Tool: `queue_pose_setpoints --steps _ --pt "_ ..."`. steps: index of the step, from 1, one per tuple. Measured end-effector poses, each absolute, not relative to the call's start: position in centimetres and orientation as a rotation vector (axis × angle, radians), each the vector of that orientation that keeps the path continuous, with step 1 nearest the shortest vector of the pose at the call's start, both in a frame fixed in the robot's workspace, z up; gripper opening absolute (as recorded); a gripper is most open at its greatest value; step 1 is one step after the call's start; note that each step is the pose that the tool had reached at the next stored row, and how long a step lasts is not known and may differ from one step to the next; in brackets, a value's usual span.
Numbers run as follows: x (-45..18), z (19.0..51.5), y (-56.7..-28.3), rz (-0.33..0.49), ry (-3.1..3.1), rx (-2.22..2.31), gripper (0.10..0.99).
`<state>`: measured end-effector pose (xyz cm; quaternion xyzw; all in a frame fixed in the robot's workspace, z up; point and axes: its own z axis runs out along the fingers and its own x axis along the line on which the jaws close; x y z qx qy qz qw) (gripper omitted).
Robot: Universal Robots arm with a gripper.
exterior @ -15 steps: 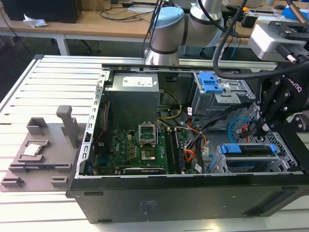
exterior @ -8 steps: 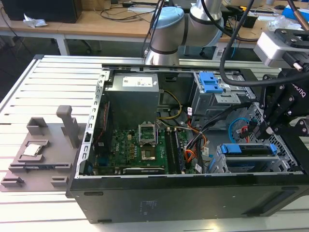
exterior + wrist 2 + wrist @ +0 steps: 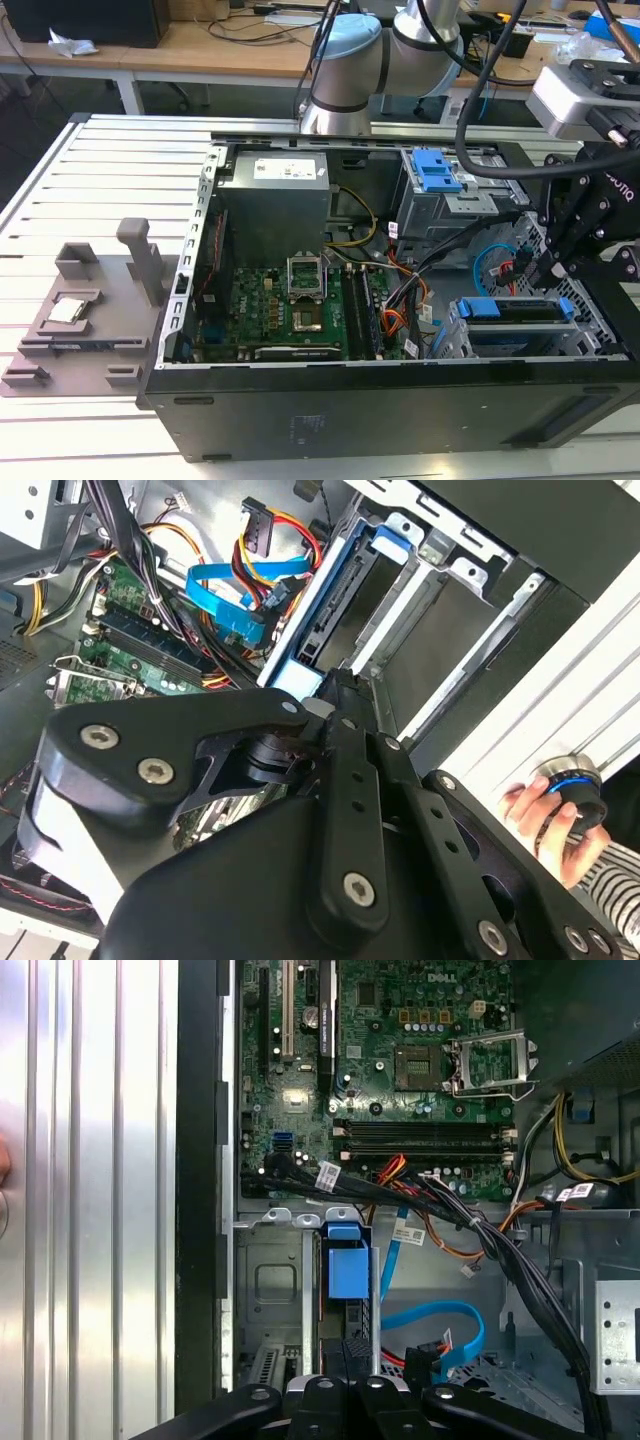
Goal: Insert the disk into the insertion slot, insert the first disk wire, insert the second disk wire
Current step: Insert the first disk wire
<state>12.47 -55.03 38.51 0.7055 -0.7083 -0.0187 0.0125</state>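
The disk [image 3: 505, 308] stands on edge in the insertion slot [image 3: 455, 338] at the exterior view's right of the open computer case. Its blue carrier also appears in both wrist views [image 3: 318, 615] [image 3: 345, 1270], set between the silver cage walls [image 3: 262, 1280] [image 3: 445, 610]. My black gripper [image 3: 553, 268] hangs just above the carrier's right end. Both wrist views show its fingers close together, and the gripper [image 3: 335, 680] [image 3: 346, 1352] is clear of the disk's near end. A loose blue flat cable [image 3: 432, 1322] [image 3: 225, 595] lies beside the cage.
A taller cage with a blue lever [image 3: 437, 170] stands behind the slot. The motherboard [image 3: 280, 310] and a black cable bundle [image 3: 470, 1225] lie beside it. A grey fixture [image 3: 90, 300] sits on the slatted table. A person's hand [image 3: 545, 805] holds a knob outside the case.
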Motion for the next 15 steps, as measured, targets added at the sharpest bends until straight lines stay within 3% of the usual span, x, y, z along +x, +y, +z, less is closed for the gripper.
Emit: queue_pose_setpoints --steps 15 --pt "15.1 38.5 -53.7 -0.059 -2.207 2.199 0.106"
